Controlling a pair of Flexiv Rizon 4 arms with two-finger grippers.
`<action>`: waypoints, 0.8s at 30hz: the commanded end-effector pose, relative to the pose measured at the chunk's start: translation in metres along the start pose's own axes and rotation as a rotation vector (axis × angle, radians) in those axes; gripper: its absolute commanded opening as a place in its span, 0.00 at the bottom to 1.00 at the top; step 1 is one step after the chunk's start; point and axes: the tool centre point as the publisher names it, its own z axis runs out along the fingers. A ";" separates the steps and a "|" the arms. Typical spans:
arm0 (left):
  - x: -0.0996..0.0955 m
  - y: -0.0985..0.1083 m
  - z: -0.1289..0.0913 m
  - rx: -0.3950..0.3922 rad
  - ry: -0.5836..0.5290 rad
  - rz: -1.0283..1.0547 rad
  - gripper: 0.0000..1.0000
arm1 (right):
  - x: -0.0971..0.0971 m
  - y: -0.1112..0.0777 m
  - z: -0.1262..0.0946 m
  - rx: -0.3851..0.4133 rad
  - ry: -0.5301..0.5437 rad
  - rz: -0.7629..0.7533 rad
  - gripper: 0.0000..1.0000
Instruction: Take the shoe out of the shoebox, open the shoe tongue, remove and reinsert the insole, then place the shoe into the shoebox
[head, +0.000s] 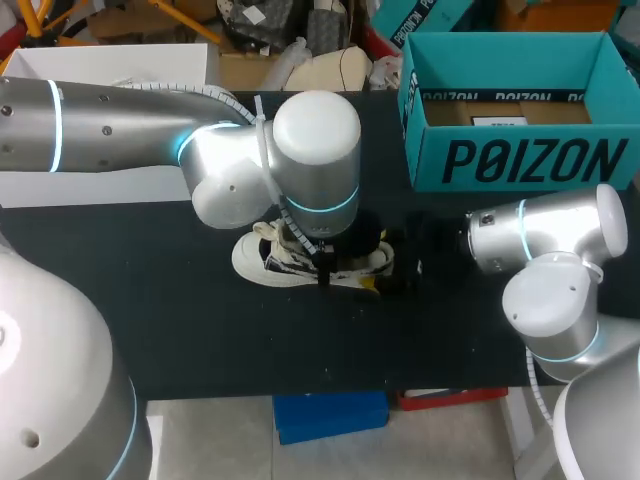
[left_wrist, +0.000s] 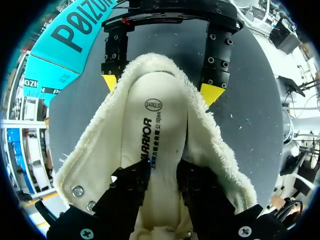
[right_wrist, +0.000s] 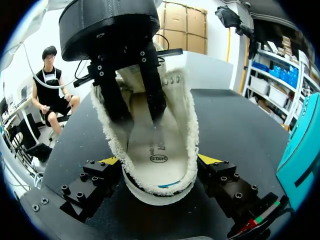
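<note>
The left gripper (left_wrist: 164, 170) hangs straight down into the shoe (head: 255, 262). Its two black fingers (left_wrist: 131, 187) are drawn close together and are part open over the insole (left_wrist: 152, 125); their black tips are in view inside the shoe. The right gripper (right_wrist: 159, 160) lies low on the table (head: 200, 330) at the heel. Its fingers are spread wide, with one yellow tip pressed against each side of the heel, so it clamps the shoe.

The shoe is off-white and sits on its sole on the table, below the left arm (head: 120, 125), with its toe away from the right arm (head: 550, 240). Its mouth is pulled wide open. A thick, shaggy fleece lining curls out over the collar all the way round. Small round metal eyelets (left_wrist: 76, 191) sit in the smooth upper beside the left gripper. The insole is smooth and pale, long and rounded at the heel, with dark print along it and a small oval mark near the heel end. At the heel a thin blue line runs under the fleece above a white rim.

The table top is matt black and flat. The shoebox (head: 520, 160) stands well apart from the shoe, at the table's far right. It is open teal cardboard, rectangular, with a brown floor inside.
</note>
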 end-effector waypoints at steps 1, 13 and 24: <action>0.009 0.006 0.088 -0.020 -0.196 -0.015 0.40 | -0.001 0.000 0.001 0.001 -0.002 0.003 0.00; -0.024 0.009 0.115 0.007 -0.417 -0.122 0.34 | -0.001 0.000 0.001 0.001 -0.002 0.003 0.00; -0.054 0.011 0.118 0.058 -0.459 -0.179 0.31 | -0.001 0.000 0.001 0.001 -0.002 0.003 0.00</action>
